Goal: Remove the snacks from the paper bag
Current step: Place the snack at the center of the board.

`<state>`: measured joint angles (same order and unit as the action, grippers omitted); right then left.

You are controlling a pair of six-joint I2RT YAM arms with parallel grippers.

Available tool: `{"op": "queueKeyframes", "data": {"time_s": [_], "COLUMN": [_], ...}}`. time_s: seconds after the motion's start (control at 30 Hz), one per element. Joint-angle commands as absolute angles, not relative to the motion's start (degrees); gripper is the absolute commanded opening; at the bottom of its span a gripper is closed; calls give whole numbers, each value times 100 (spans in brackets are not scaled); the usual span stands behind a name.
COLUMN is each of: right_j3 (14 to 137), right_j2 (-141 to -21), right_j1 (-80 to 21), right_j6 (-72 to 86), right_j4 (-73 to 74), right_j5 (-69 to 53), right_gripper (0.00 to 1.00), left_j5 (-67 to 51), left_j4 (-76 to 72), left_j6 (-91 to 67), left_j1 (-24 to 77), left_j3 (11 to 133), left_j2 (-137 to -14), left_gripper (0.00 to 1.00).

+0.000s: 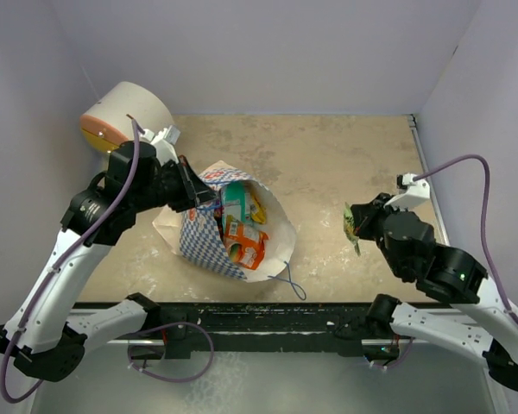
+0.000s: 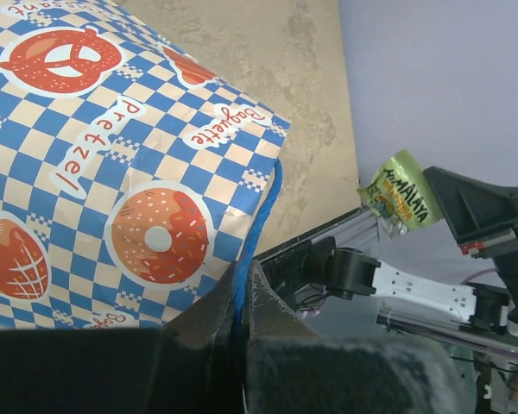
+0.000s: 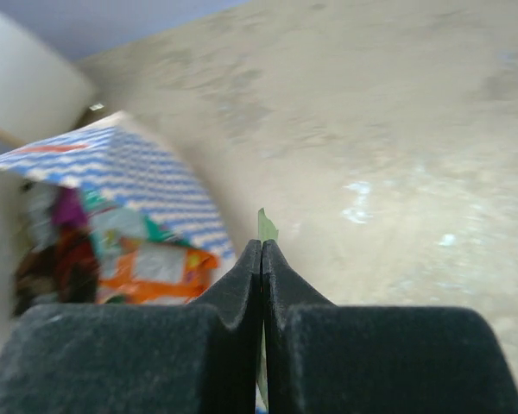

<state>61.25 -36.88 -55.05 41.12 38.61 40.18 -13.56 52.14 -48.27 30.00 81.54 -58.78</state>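
Note:
The white paper bag with blue chequers lies on its side mid-table, mouth toward the right, its printed side filling the left wrist view. Orange, green and yellow snacks show in its mouth, blurred in the right wrist view. My left gripper is shut on the bag's blue cord handle at the upper rim. To the right, my right gripper is shut on a light-green packet, held above the table; its edge pokes past the fingertips, and it also hangs in the left wrist view.
A big cream cylinder with an orange end lies at the back left behind the left arm. The bag's other blue handle trails toward the near edge. Walls close the table on three sides.

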Motion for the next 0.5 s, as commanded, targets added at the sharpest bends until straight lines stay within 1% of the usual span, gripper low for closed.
{"op": "queueKeyframes", "data": {"time_s": [0.0,0.07,0.13,0.2,0.3,0.4,0.47], "right_j3": [6157,6116,6058,5907,5567,5428,5408], "right_j2": [-4164,-4458,-4798,-5110,-5626,-6185,-6607], "right_j1": [-5494,-5421,-5103,-4415,-3414,-2552,-2180], "right_j6": [4536,4539,4422,3950,3660,3504,3457], "right_j4": [4252,4214,4069,3612,3109,2825,2764], "right_j5": [6092,6389,6377,5886,5214,4914,4904], "right_gripper": [0,0,0,0,0,0,0], "left_j5": [-1222,-1209,-1239,-1312,-1514,-1615,-1631], "left_j4": [5218,5181,5116,5058,5021,4989,4975], "left_j6": [-4327,-4203,-4080,-3933,-3710,-3415,-3219], "left_j1": [3022,3023,3021,3023,3023,3023,3023], "left_j3": [8374,8300,8225,8187,8210,8213,8225], "left_j2": [-5951,-5948,-5954,-6001,-6122,-6151,-6155], "left_gripper": [0,0,0,0,0,0,0]}}
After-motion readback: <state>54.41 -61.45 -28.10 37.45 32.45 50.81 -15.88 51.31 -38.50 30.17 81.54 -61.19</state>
